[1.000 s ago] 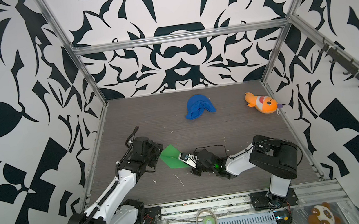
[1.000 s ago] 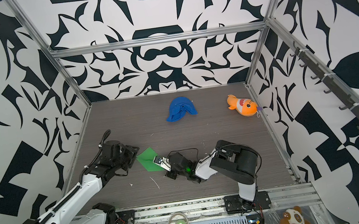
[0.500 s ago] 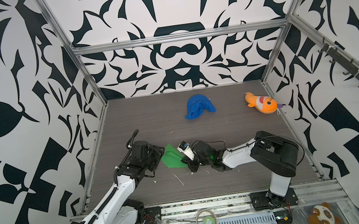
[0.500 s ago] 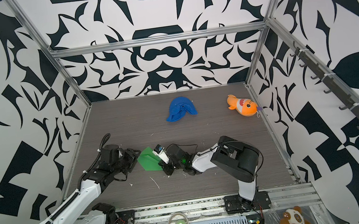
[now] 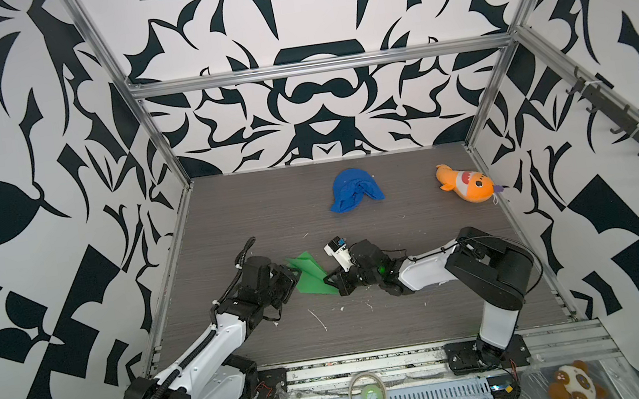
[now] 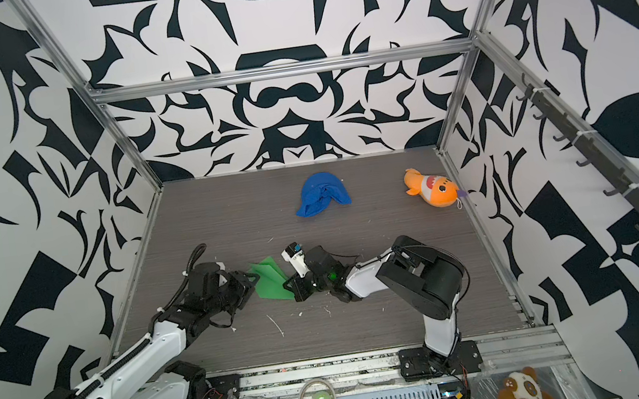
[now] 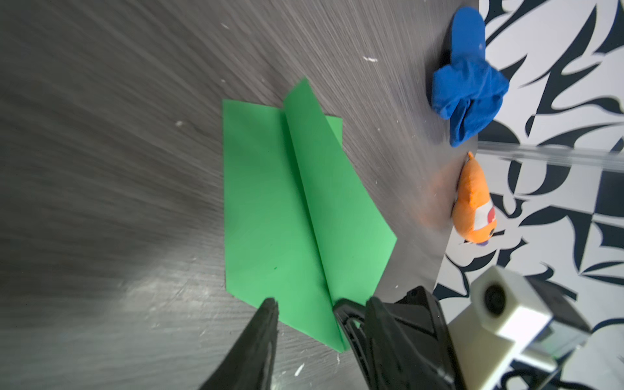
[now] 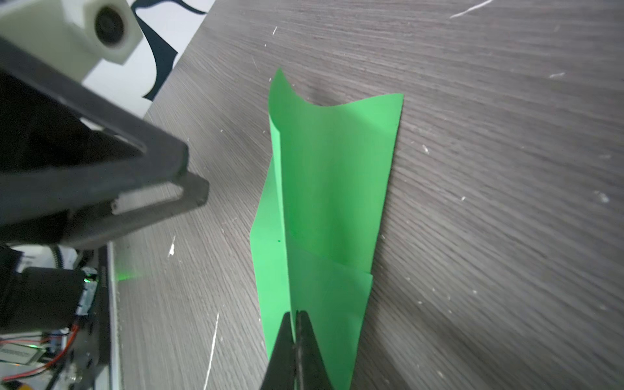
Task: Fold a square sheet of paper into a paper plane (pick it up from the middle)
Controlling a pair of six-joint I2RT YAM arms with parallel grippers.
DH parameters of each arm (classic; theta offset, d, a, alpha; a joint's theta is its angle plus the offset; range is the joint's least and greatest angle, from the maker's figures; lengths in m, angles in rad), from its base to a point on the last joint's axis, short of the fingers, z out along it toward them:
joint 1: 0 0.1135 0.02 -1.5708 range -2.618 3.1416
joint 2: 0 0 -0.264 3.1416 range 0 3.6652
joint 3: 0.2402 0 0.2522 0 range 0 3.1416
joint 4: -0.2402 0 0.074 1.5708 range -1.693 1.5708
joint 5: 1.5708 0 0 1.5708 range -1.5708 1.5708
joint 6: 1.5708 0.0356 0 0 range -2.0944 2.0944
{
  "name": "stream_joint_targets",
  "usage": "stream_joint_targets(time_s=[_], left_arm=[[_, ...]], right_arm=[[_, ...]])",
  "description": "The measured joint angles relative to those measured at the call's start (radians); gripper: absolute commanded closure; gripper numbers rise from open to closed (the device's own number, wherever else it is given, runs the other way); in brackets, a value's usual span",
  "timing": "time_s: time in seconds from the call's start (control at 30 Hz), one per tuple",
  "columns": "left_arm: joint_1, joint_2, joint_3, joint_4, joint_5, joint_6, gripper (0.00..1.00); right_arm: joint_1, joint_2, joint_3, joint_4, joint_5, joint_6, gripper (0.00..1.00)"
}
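Right now the bright green folded paper plane (image 5: pixel 314 281) lies on the dark wood-grain tabletop (image 5: pixel 408 314), front-centre, between the 2 arms. It looks half-made: flaps loose and the raised centre ridge (image 8: pixel 283 189) standing up.

Its long axis is diagonal in both top views, w/ the wide end twd back-left and the narrower end twd front-right.

The right hand (image 8: pixel 295 324) is clamped tight on the ridge at that narrower end; the right wrist view shows its tips pinching the crease.

The left hand (image 5: pixel 292 275) sits just beside the plane's left side w/ jaws apart and nothing gripped. One fingertip (image 7: pixel 268 310) is at the paper's slanted edge; can't tell if it touches.

Key relation: the plane lies to the right of the left hand and is anchored only at the far end of its axis. So the left is the free arm and right next to the loose flaps for the next crease.

Judgement: mid-fold, wings not done. Risk is that a left push pivots the thin paper abt the right pinch.

Further out are a crumpled blue cloth lump (image 5: pixel 354 189) at back centre and an orange plush fish (image 5: pixel 467 187) nr the right wall, both well apart frm the work.
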Motion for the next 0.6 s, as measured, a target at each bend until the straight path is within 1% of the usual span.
stream_joint_targets(time_s=[0.17, 0.23, 0.4, 0.6], left_arm=[[-0.048, 0.101, 0.0, 0.076, -0.002, -0.013, 0.76], [-0.065, 0.143, 0.002, 0.095, -0.008, -0.015, 0.8], [-0.095, 0.23, 0.016, 0.128, -0.024, -0.018, 0.83], [-0.103, 0.31, 0.026, 0.169, -0.03, -0.018, 0.86]], right_arm=[[-0.017, 0.02, -0.002, 0.014, -0.03, 0.059, 1.0], [-0.024, 0.027, -0.003, 0.023, -0.04, 0.08, 1.0], [-0.039, 0.032, -0.016, 0.045, -0.064, 0.124, 1.0], [-0.048, 0.04, -0.018, 0.058, -0.087, 0.156, 0.99]])
